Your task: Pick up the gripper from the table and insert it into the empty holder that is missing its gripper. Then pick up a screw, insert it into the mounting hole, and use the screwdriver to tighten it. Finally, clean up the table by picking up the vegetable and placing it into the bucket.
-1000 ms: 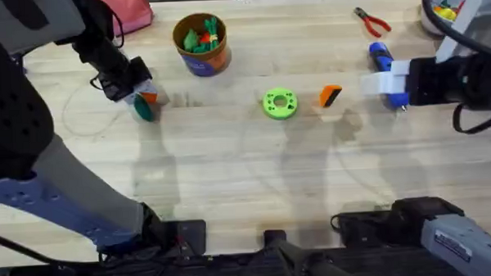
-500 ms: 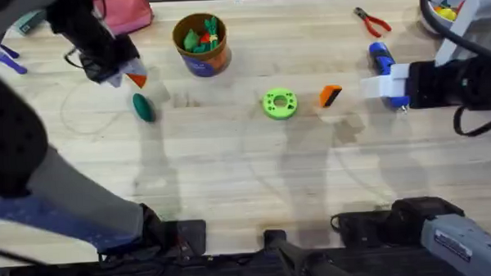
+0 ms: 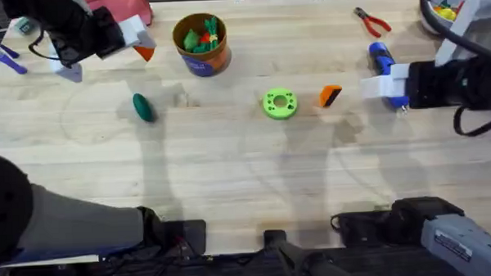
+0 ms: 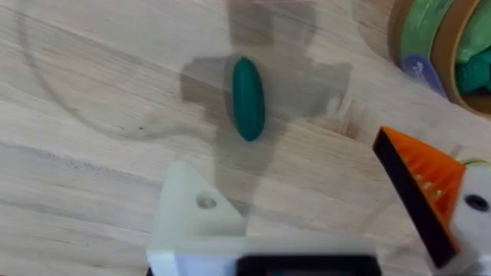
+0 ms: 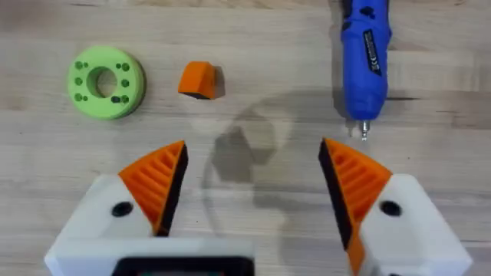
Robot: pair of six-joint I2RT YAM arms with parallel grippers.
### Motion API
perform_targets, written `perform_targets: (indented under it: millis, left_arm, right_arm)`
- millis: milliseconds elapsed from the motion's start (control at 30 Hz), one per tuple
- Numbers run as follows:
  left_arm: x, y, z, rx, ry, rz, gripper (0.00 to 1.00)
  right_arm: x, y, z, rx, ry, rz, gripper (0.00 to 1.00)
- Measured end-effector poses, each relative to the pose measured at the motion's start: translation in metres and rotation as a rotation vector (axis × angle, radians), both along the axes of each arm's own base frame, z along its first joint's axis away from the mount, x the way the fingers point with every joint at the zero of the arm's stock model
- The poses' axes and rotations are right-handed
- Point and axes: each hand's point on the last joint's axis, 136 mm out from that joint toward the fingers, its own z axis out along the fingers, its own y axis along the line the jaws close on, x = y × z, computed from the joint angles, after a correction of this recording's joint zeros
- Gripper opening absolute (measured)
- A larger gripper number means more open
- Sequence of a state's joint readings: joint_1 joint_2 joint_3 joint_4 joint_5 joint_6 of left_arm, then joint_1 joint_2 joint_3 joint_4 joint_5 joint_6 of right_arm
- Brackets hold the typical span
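Overhead: left gripper (image 3: pixel 136 39) pulls up and back from vegetable (image 3: pixel 144 107), empty, jaws spread, one finger base bare. Vegetable left lying on table (image 3: pixel 231 188), near bucket (image 3: pixel 201 44), cleanup undone. Right gripper (image 5: pixel 249 180) spread wide, empty, between gripper (image 5: pixel 200 80) and screwdriver (image 5: pixel 365 57).

One dark green vegetable (image 3: pixel 144 107) lies on the desk (image 3: pixel 231 188), below the left claw (image 4: pixel 322 199). One bucket (image 3: pixel 201 44) stands just beside that claw. Ahead of the right claw (image 5: pixel 249 184): one green disc (image 5: pixel 106 82), one loose orange gripper (image 5: pixel 199 80), one blue screwdriver (image 5: pixel 366 57). One pair of red pliers (image 3: pixel 372 21).
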State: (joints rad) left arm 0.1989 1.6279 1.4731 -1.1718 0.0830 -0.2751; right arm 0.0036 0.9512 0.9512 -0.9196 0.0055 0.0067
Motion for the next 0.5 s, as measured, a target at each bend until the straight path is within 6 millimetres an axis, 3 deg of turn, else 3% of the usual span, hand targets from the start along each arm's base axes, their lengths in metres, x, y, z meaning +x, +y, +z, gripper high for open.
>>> perform_targets:
  millis: [333,500]
  left_arm:
    - [-0.003,-0.003,0.001,0.013,0.003,-0.060,0.985]
    - [-0.015,-0.017,0.017,0.029,-0.007,-0.116,0.985]
  right_arm:
    - [0.000,0.000,0.000,0.000,0.000,0.000,0.994]
    - [0.000,0.000,0.000,0.000,0.000,0.000,0.994]
